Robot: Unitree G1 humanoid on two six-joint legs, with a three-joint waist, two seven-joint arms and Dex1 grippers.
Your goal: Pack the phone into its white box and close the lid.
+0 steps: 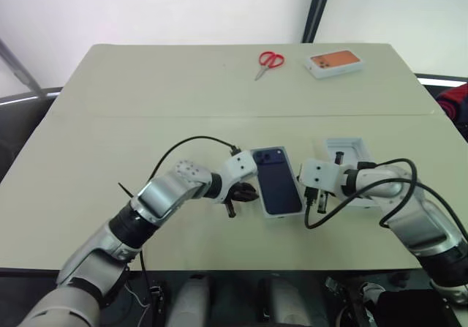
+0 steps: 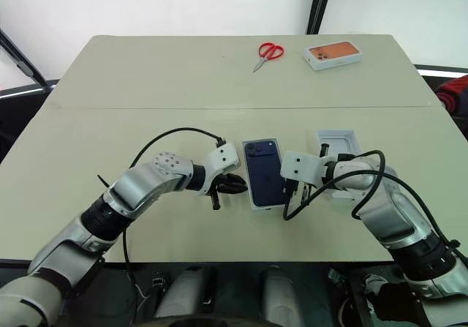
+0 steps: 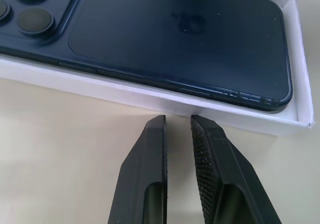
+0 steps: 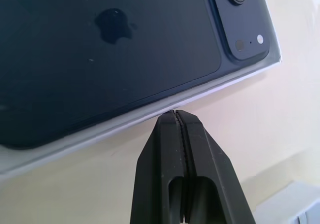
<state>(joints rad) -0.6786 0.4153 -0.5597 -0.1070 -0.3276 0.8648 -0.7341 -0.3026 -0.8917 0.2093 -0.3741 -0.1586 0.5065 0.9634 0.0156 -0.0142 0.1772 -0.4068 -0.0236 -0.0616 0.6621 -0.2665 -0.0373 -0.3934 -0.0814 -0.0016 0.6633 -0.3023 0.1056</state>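
Note:
The dark navy phone [image 1: 278, 177] lies back up inside the white box [image 3: 150, 96], at the middle of the table's near half. My left gripper [image 3: 177, 119] sits just off the box's left long wall. Its fingers [image 3: 150, 154] are almost together, with a narrow gap and nothing between them. My right gripper [image 4: 175, 114] is shut, and its tip rests against the box's right long wall. The lid [image 1: 351, 150] lies open side up to the right of the box, partly covered by my right arm.
Red-handled scissors [image 1: 269, 62] and a white box with an orange phone picture [image 1: 335, 62] lie at the far side of the table. A black cable loops off each wrist. The beige table [image 1: 110, 144] has free room to the left.

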